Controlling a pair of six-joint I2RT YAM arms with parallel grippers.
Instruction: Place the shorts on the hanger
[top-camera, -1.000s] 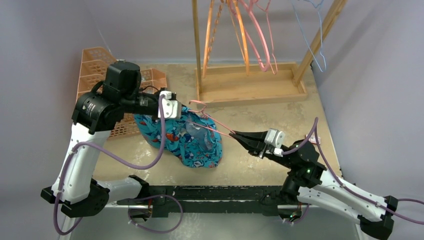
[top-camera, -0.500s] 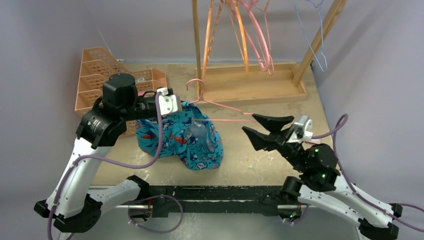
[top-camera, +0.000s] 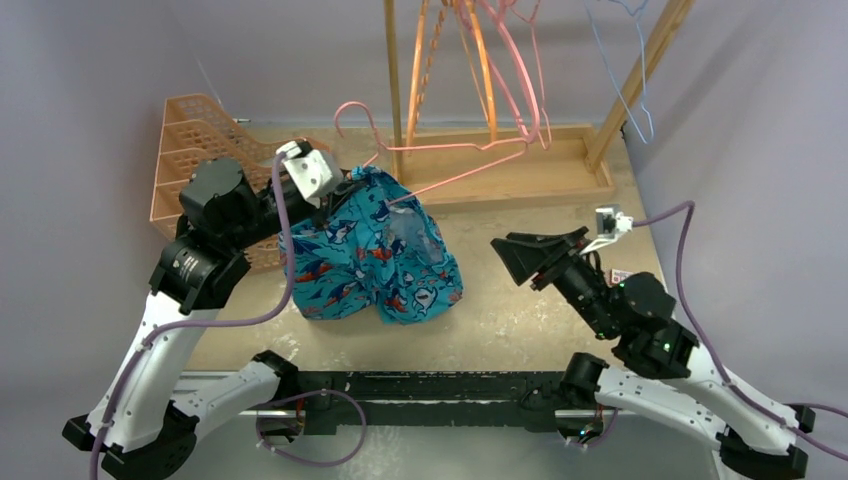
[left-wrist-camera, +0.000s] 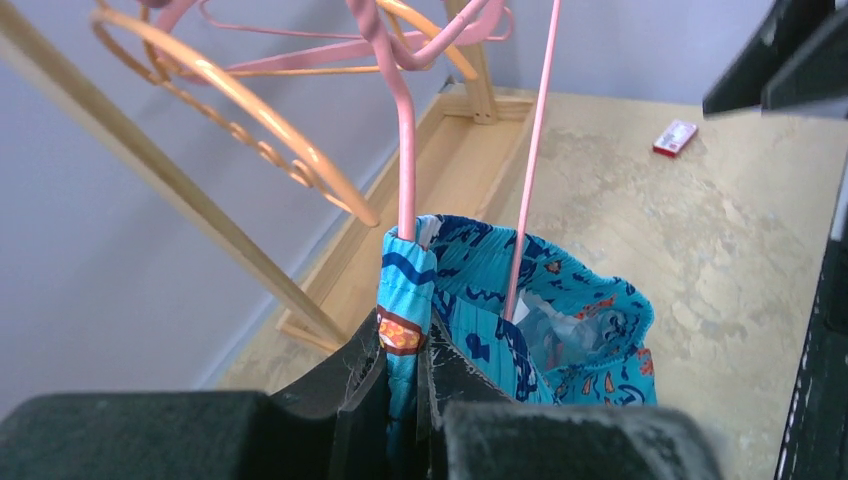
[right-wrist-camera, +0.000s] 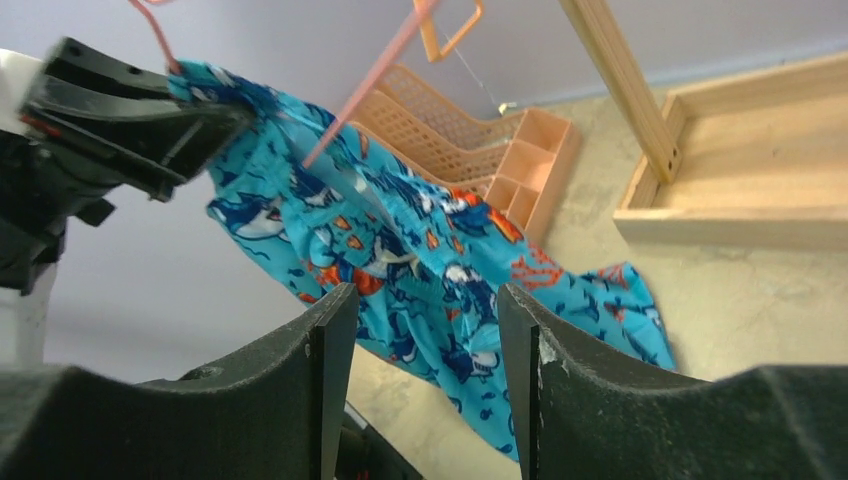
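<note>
Above the left half of the table (top-camera: 520, 320), clamped tight in the left gripper (left-wrist-camera: 405, 350): a waistband fold of the shorts (top-camera: 375, 255), 1 wire of the hanger (top-camera: 455, 147) running into it. To the right, apart from the cloth, right gripper (top-camera: 512, 258) jaws partly open.

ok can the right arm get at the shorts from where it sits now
Probably yes. The right hand is open and empty, facing the shorts, with only bare table between them. The left hand grips the top edge by the hanger, so the hanging lower fabric looks freest.
</note>
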